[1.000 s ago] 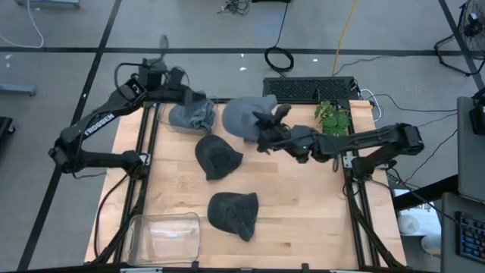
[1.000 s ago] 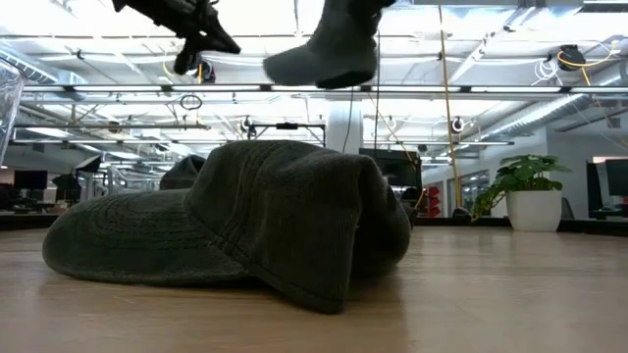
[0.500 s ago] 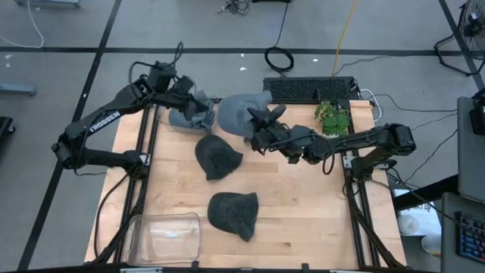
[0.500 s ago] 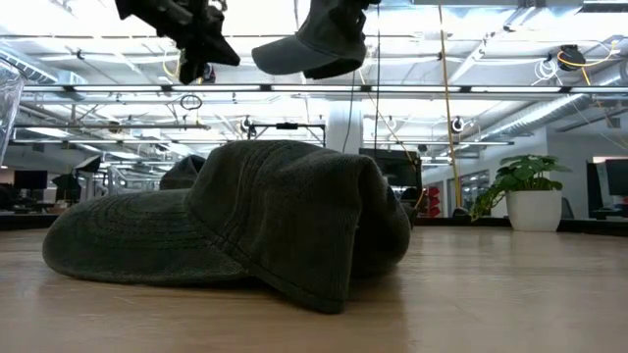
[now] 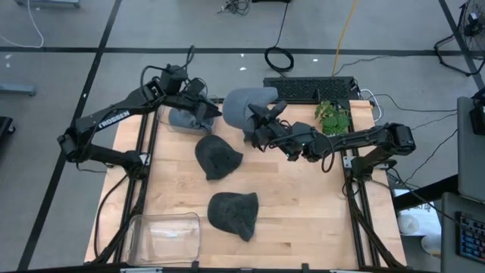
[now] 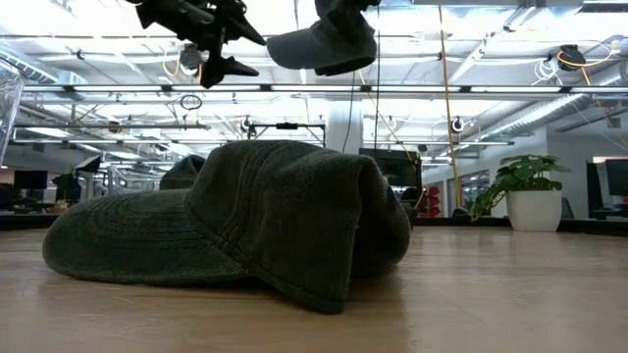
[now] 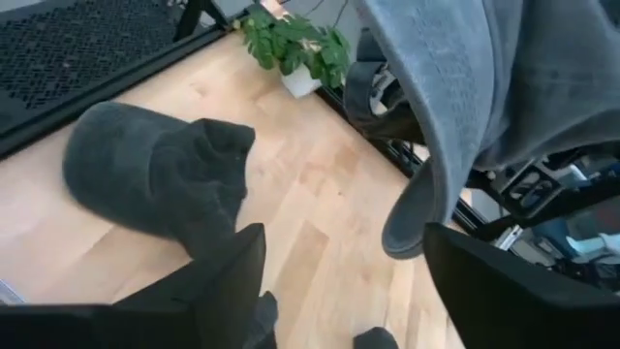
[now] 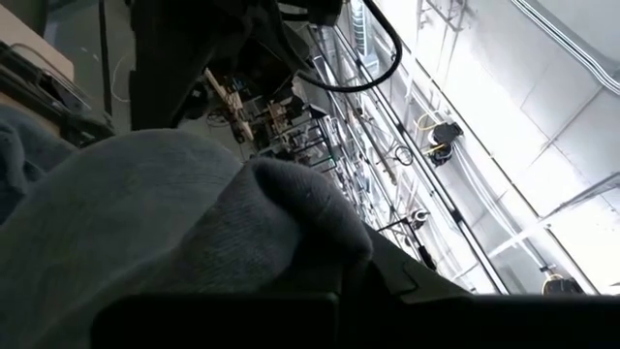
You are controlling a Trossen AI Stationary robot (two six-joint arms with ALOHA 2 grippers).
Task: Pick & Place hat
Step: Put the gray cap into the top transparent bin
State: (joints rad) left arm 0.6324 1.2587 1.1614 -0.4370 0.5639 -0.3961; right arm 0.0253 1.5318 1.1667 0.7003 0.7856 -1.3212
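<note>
A grey-blue hat hangs high over the table's far middle, with my right gripper shut on it. My left gripper is open just left of that hat and touches nothing. In the left wrist view the hat's brim hangs ahead of the spread fingers. A second grey hat lies crumpled at the far left under the left arm. Two dark hats rest crown up on the wood. In the low view the nearer one fills the foreground. My right gripper holds the grey-blue hat by bunched cloth of its crown on the side toward the table's right, reaching in from the right. One layer or several, I cannot tell. The hat is lifted clear of the table, its brim pointing toward my left gripper.
A clear plastic bin stands at the near left corner. A small potted plant and a black keyboard sit at the far right. Bare wood lies to the right of the dark hats.
My left gripper has moved toward the table's right, up to the held hat, and has opened. My right gripper has carried the hat slightly toward the far edge. The hat has tilted a little, and its brim still points at the left gripper.
</note>
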